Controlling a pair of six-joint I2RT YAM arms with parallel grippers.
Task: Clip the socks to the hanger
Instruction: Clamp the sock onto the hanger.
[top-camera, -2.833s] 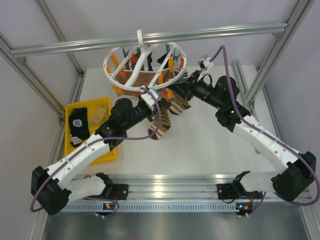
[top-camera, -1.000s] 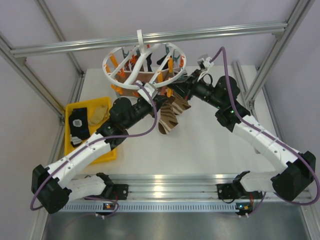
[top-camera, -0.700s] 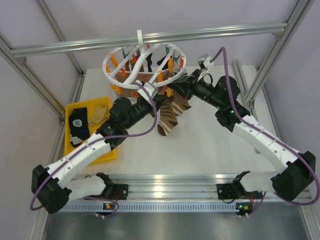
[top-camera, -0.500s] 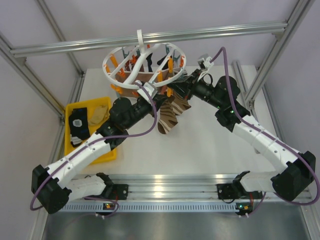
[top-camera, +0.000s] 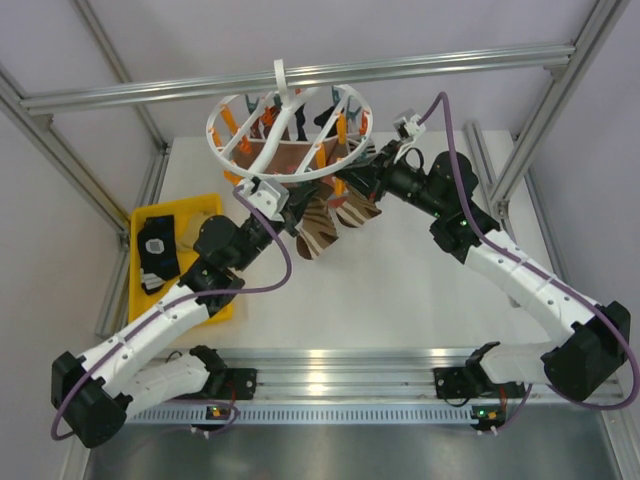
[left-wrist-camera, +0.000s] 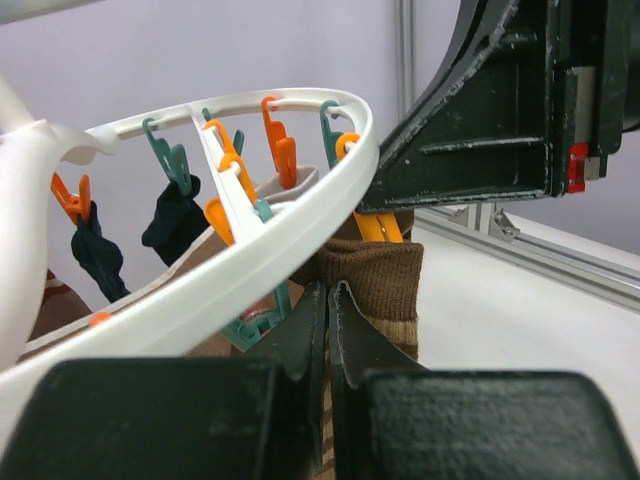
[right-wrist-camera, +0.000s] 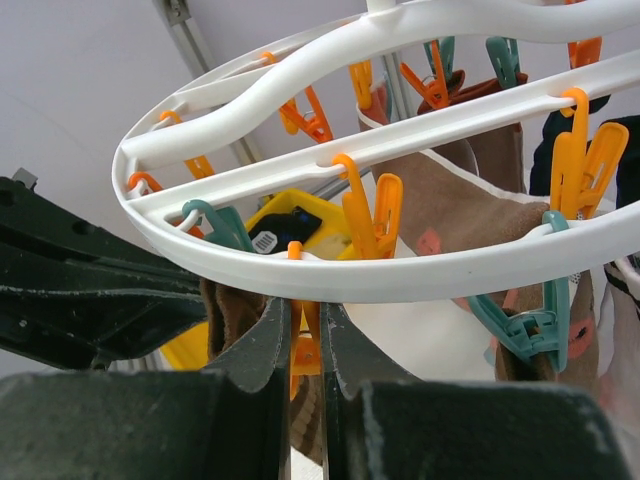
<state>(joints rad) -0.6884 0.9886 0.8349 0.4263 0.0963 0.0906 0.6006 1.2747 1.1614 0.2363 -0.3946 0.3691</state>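
The white ring hanger (top-camera: 287, 128) hangs at the back, with orange and teal clips on it. A brown-and-cream striped sock (top-camera: 318, 230) hangs under its front rim. My left gripper (top-camera: 298, 207) is shut on that sock, whose brown cuff (left-wrist-camera: 385, 280) sits just past the fingertips, right under the rim (left-wrist-camera: 300, 235). My right gripper (right-wrist-camera: 305, 305) reaches in from the right and is shut on an orange clip (right-wrist-camera: 303, 345) below the ring (right-wrist-camera: 400, 275). The sock (right-wrist-camera: 225, 310) shows to the left of that clip. Black socks (left-wrist-camera: 95, 255) hang from an orange and a teal clip farther back.
A yellow tray (top-camera: 215, 302) at the left holds a black sock (top-camera: 155, 255) and a tan one (top-camera: 198, 228). A brown sheet with a white edge (right-wrist-camera: 470, 205) hangs inside the ring. Metal frame bars (top-camera: 300, 75) cross above the hanger.
My left arm has moved up and the striped sock has risen with it. The right arm has stayed at the clip.
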